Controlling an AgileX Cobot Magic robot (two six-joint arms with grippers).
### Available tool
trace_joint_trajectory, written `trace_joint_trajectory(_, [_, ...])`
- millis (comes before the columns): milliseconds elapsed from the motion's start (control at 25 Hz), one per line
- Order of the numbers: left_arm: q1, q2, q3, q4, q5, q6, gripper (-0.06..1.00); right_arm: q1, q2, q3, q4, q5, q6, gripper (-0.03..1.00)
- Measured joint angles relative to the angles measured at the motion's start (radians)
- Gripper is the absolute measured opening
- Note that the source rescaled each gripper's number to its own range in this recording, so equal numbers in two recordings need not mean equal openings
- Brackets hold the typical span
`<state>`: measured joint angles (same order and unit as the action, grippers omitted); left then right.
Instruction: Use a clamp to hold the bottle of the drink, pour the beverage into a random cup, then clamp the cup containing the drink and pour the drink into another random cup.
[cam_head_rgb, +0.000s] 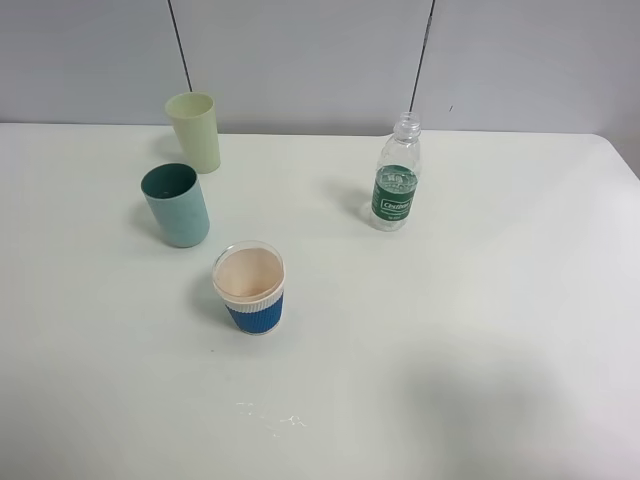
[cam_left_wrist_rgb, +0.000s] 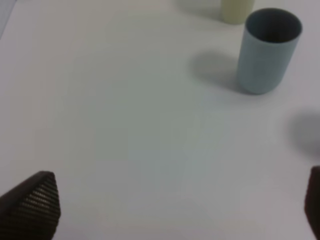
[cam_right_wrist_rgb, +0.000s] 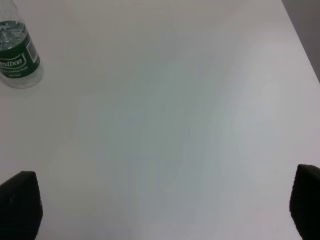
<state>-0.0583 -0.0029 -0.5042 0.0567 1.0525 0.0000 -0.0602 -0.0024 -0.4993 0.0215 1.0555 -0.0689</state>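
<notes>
Uncapped bottle (cam_head_rgb: 397, 187) stands upright at upper right of the overhead frame, three empty cups at left; both grippers gape wide, holding nothing; the right gripper (cam_right_wrist_rgb: 160, 205) should clamp mid-label, keeping it vertical

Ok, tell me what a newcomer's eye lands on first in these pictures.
The clear bottle with its green label, cap off, stands alone toward the right of the white table. On the left, three cups run in a loose line: a pale yellow cup at the back, a teal cup, then a blue-sleeved paper cup nearest.
</notes>
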Motion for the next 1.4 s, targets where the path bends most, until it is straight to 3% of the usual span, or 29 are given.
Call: trace_joint_trajectory(1400, [0.000,0.000,0.000,0.000,0.000,-0.032,0.99,0.000,0.000,0.000,0.000,0.000,0.000,1.00])
